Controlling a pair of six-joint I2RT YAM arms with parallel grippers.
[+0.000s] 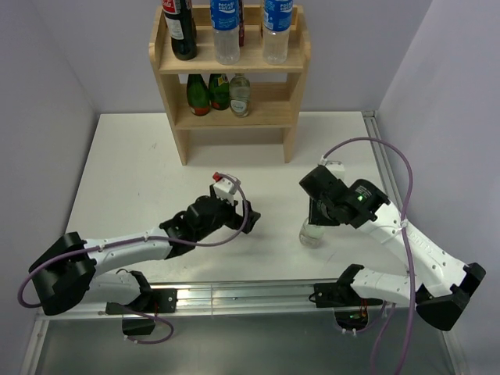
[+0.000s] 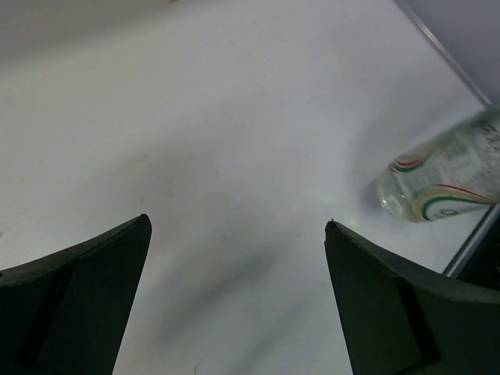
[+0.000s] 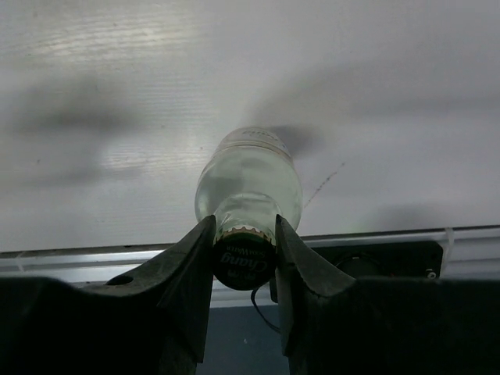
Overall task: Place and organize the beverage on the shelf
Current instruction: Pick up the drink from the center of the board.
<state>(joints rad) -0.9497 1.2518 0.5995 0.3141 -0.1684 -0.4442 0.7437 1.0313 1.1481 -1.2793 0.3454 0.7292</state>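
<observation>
done: bottles (image 1: 226,35) on shelf (image 1: 229,119) top+middle tiers | right pincer (image 3: 244,234) pinching clear bottle (image 3: 248,176) at capped neck, body below it, shelf well ahead | left pincer (image 2: 238,226) spread, empty | left: shelve this bottle

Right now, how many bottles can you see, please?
7: shelf top, a Coca-Cola bottle and two Pocari bottles; middle tier, two green bottles and a clear bottle; a Chang bottle in the right gripper. Another may hide behind.

White table (image 1: 141,180): wood shelf (image 1: 182,144) at back, clear bottle (image 1: 311,234) nr front.
</observation>
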